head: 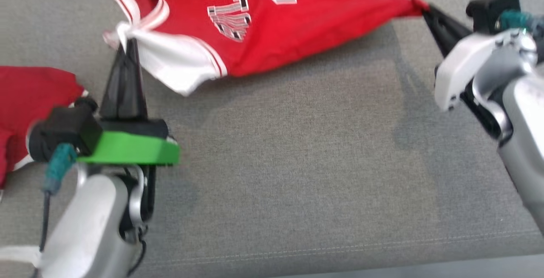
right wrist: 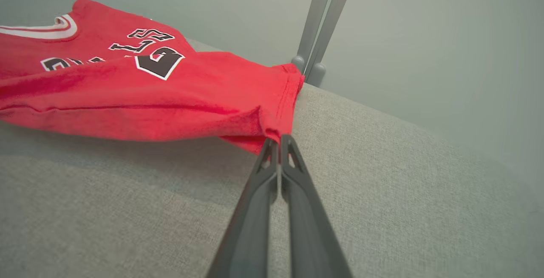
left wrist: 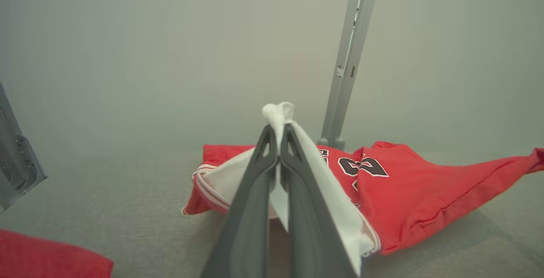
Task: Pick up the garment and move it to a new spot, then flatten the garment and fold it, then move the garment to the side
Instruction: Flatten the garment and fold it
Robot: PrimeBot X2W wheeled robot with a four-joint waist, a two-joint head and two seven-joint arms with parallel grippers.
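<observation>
The garment (head: 306,27) is a red jersey with white trim and black lettering, stretched across the far part of the grey table. My left gripper (head: 126,42) is shut on its white sleeve at the left, which bunches out past the tips in the left wrist view (left wrist: 278,135). My right gripper (head: 425,9) is shut on the red hem corner at the right, also seen pinched in the right wrist view (right wrist: 278,138). The jersey's near edge hangs lifted between both grips, sagging in the middle and casting a shadow.
A second red cloth (head: 25,103) lies at the left edge of the grey fabric table (head: 297,184), also seen in the left wrist view (left wrist: 46,256). A grey metal post (left wrist: 348,57) stands behind the table. The table's front edge (head: 382,256) runs along the bottom.
</observation>
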